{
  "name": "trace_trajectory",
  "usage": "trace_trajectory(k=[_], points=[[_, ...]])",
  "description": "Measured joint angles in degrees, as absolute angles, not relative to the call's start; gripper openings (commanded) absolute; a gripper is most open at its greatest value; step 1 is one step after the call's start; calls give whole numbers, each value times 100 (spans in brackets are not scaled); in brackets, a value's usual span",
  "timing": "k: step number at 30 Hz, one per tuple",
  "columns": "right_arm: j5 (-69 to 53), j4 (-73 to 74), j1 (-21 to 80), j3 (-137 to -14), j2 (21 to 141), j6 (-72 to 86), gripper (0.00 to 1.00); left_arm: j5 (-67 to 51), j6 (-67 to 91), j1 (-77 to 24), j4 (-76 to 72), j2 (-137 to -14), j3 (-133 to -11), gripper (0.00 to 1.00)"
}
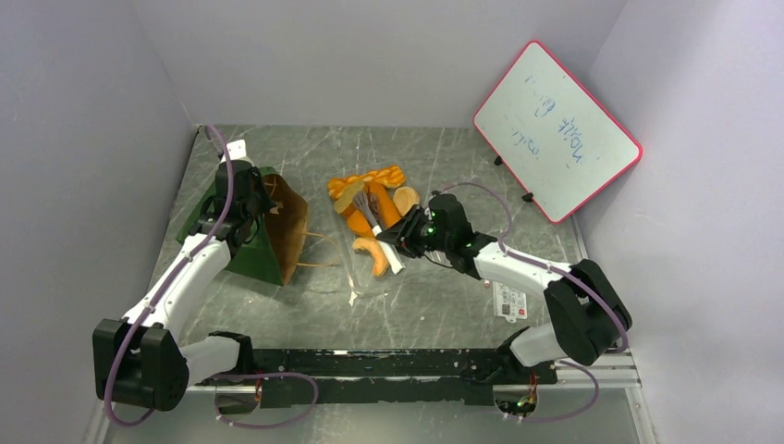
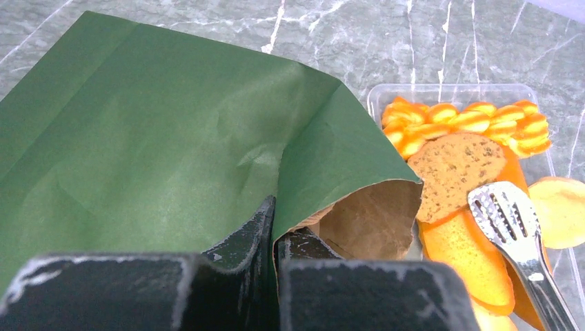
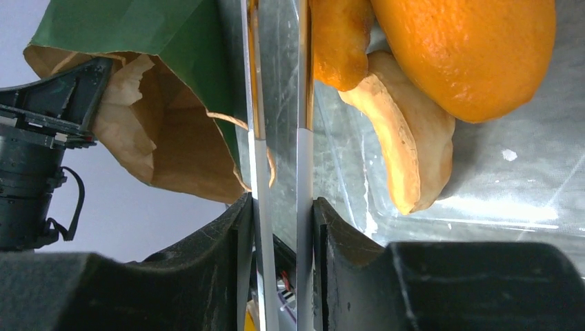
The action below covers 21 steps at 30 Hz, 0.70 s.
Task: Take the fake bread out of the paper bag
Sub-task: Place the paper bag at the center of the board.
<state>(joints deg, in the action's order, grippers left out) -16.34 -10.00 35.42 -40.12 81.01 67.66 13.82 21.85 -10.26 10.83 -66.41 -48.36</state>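
The dark green paper bag point(image 1: 263, 242) lies tilted at the left, its brown mouth point(image 2: 372, 221) facing the fake bread. My left gripper point(image 1: 246, 199) is shut on the bag's rim point(image 2: 276, 238), one finger outside and one inside. Orange-tan fake bread point(image 1: 370, 205) is piled on a clear plastic tray point(image 2: 386, 93): a braided loaf point(image 2: 469, 124), a brown speckled slice point(image 2: 455, 172) and flat orange pieces point(image 2: 462, 255). My right gripper point(image 1: 407, 236) is partly open around the two arms of the metal tongs point(image 3: 279, 138), whose head point(image 2: 507, 210) lies over the bread. A big orange roll point(image 3: 469, 48) and a pale curved piece point(image 3: 407, 145) sit beside the tongs.
A red-framed whiteboard point(image 1: 555, 129) leans at the back right. A white printed card point(image 1: 510, 301) lies by the right arm. The bag's thin tan handle loop point(image 1: 319, 250) trails toward the tray. Grey walls close in the left, back and right.
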Motion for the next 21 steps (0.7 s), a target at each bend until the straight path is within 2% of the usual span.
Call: trace_trajectory(k=[16, 21], points=[[-1559, -729, 3483, -3883, 7496, 6667, 36, 1367, 2075, -1026, 1135, -6563, -4840, 7], [-1428, -471, 3483, -3883, 6995, 6543, 32, 1365, 2010, -1026, 1304, -6545, -5035, 7]])
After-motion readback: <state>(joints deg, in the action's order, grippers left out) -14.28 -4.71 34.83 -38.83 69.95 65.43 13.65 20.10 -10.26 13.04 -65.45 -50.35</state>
